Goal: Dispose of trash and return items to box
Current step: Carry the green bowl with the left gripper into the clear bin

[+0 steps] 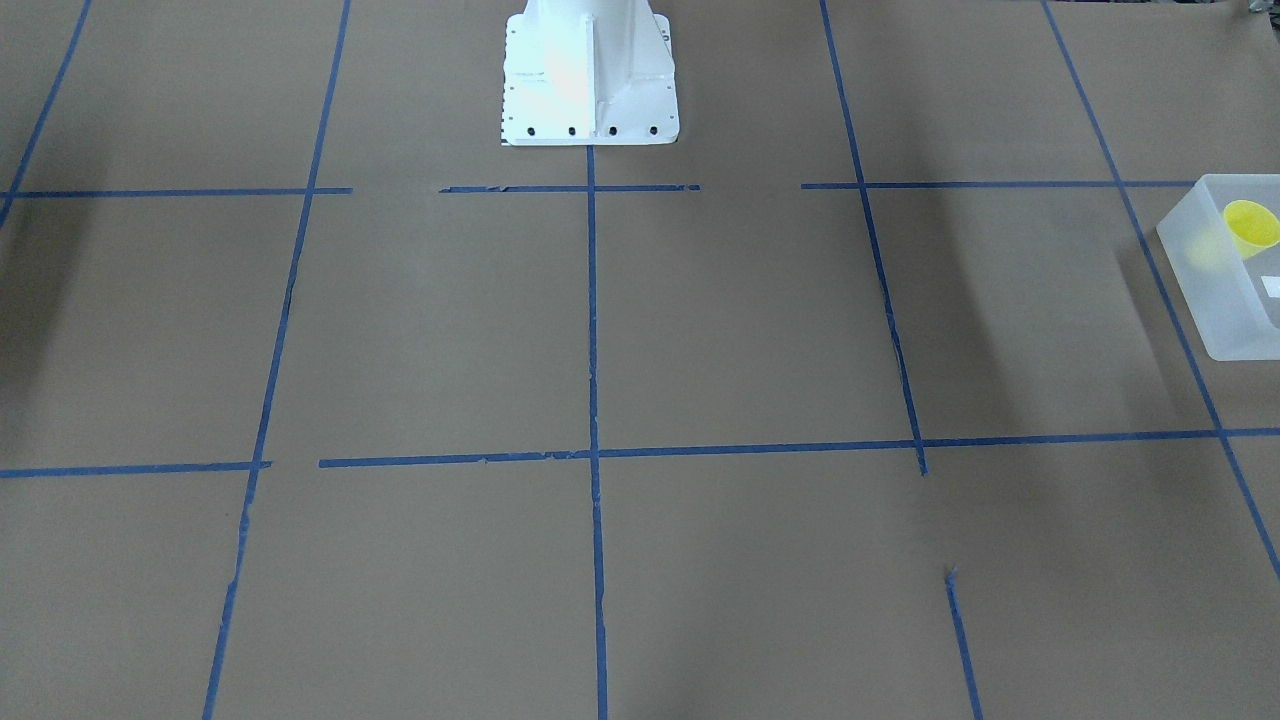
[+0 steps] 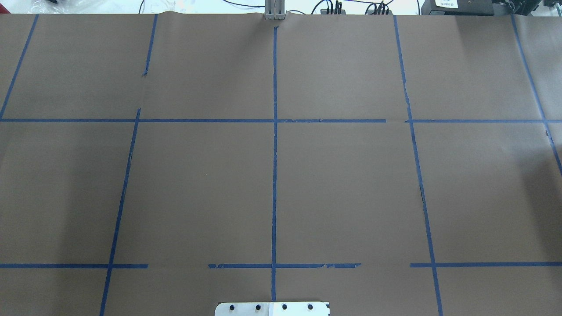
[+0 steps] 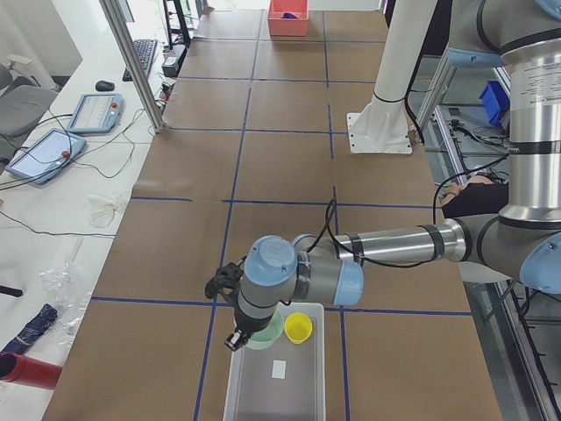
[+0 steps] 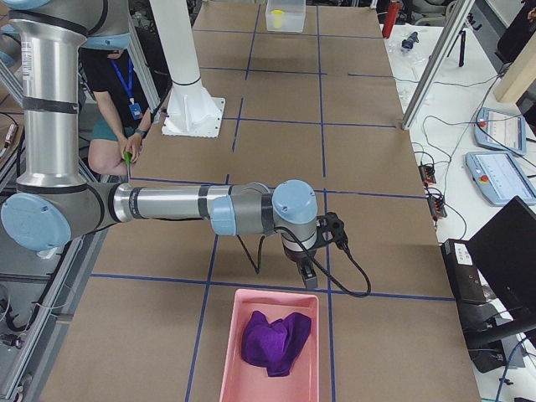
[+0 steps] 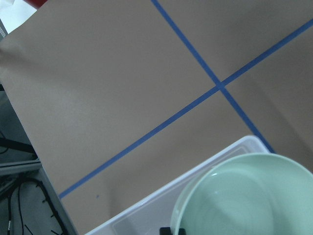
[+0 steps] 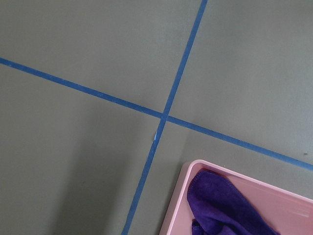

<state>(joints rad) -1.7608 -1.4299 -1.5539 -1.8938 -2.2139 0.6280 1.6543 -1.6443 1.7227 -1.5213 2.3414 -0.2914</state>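
The translucent white box (image 3: 276,381) stands at the table's end, with the yellow cup (image 3: 299,328) lying inside it; box (image 1: 1215,290) and cup (image 1: 1250,228) also show in the front view. My left gripper (image 3: 235,340) hangs over the box's far corner and is shut on the rim of the mint-green bowl (image 3: 266,336). In the left wrist view the bowl (image 5: 244,196) hangs tilted over the box's rim (image 5: 146,210), with my fingertips (image 5: 166,230) at its edge. My right gripper (image 4: 308,276) hovers by the pink tray's far edge; I cannot tell whether it is open or shut.
A pink tray (image 4: 230,360) at the opposite table end holds a purple cloth (image 4: 272,339); tray (image 6: 178,205) and cloth (image 6: 225,205) show in the right wrist view. The robot's white base (image 1: 590,75) stands at mid table edge. Blue tape lines cross the brown table.
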